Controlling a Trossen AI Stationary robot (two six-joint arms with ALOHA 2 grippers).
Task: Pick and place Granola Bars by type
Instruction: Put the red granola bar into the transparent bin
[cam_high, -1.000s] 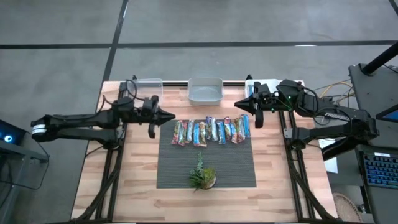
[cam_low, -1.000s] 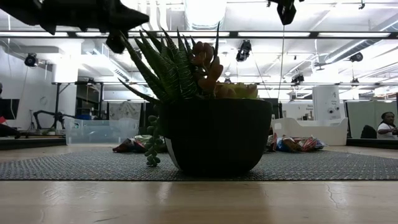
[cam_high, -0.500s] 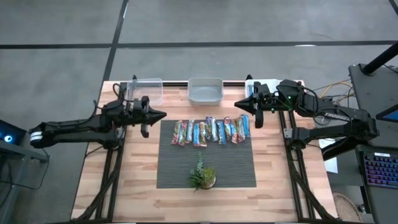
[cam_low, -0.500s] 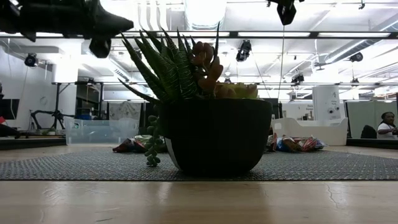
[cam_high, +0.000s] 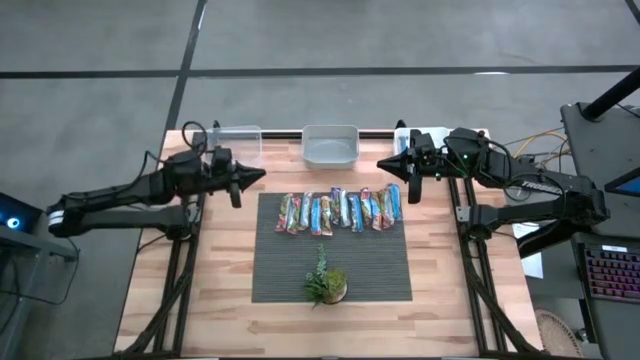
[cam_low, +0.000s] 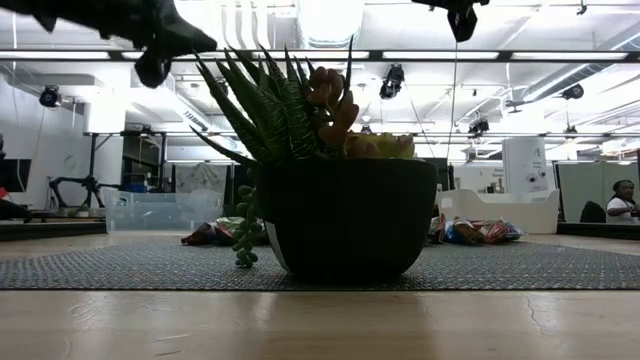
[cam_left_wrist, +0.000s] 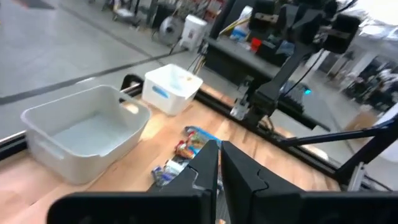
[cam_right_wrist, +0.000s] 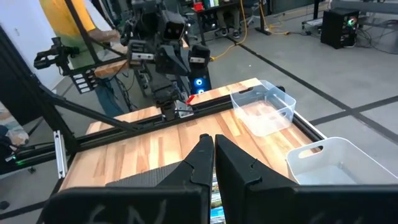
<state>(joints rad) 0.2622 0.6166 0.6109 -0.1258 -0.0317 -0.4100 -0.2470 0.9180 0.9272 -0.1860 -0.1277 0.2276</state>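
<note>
- Your left gripper (cam_high: 262, 174) is clenched on nothing. It hangs above bare wood just off the mat's far-left corner, tip pointing toward the table's right side.
- Your right gripper (cam_high: 380, 165) is likewise pinched shut and empty. It hangs over the wood just beyond the mat's far-right corner, tip pointing toward the left side, so the two tips face each other across the far edge of the mat (cam_high: 290, 270).
- The remaining granola bars (cam_high: 340, 210) lie in one side-by-side row along the far edge of the mat. They touch or nearly touch one another.
- Each bar's long axis runs roughly far-to-near, across the line of the row. A few at the row's left end look slightly skewed.
- From the left gripper, the row's left end lies toward the right side and a little nearer the front edge. From the right gripper, the row's right end lies almost directly below and just toward the front.
- Judgement: the right gripper is nearer its end of the row than the left is to its end, so either end bar is reachable.
- Three bins stand along the table's far edge: a clear one (cam_high: 238, 135) at the left, a grey one (cam_high: 330, 145) at the centre, a white one (cam_high: 405, 135) largely under the right arm.
- The potted plant (cam_high: 325, 283) stands near the mat's front edge, well apart from the row.
- Judgement: a blue-wrapped bar already lies in the white bin; jaws must open before any descent.
</note>
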